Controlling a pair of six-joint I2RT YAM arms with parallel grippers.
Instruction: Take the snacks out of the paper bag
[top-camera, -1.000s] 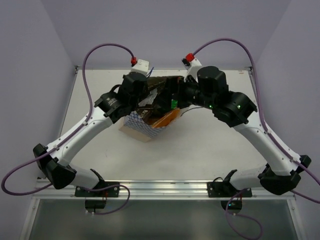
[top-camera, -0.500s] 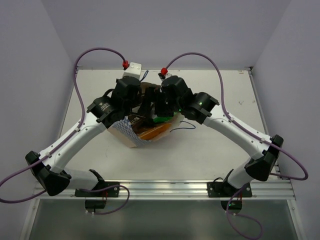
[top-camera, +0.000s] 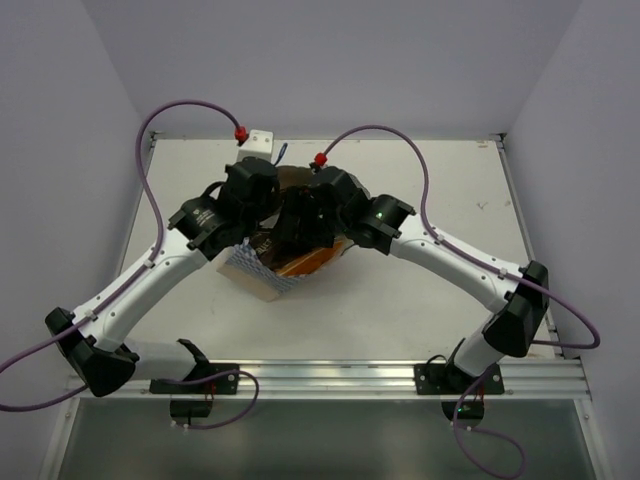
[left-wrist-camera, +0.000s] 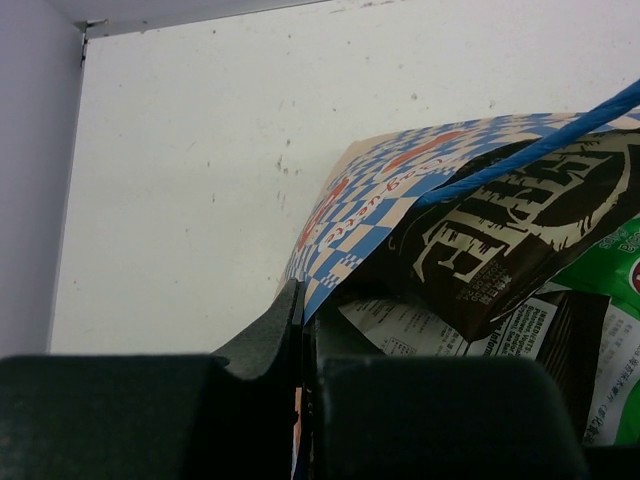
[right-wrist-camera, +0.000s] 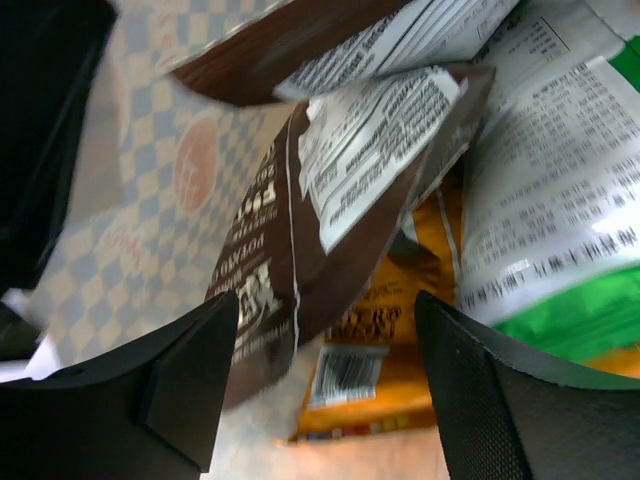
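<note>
The paper bag (top-camera: 255, 275) lies tipped on the table, its checked band toward the front left; its checked wall also shows in the left wrist view (left-wrist-camera: 360, 190) and the right wrist view (right-wrist-camera: 160, 180). My left gripper (left-wrist-camera: 300, 330) is shut on the bag's edge. My right gripper (right-wrist-camera: 325, 390) is open inside the bag mouth, its jaws on either side of a dark brown packet (right-wrist-camera: 300, 240). An orange packet (right-wrist-camera: 400, 340) lies under it and a green-and-white packet (right-wrist-camera: 560, 250) to the right. A second dark brown packet (left-wrist-camera: 510, 230) shows in the left wrist view.
A blue cord handle (left-wrist-camera: 540, 150) crosses the bag mouth. A white block (top-camera: 262, 138) is mounted on my left gripper. Purple cables loop over both arms. The table's (top-camera: 420, 290) raised rim runs along left, back and right.
Both arms have swung left and forward. My right gripper has moved from above the bag into its mouth. The bag has shifted a little toward the front left.
</note>
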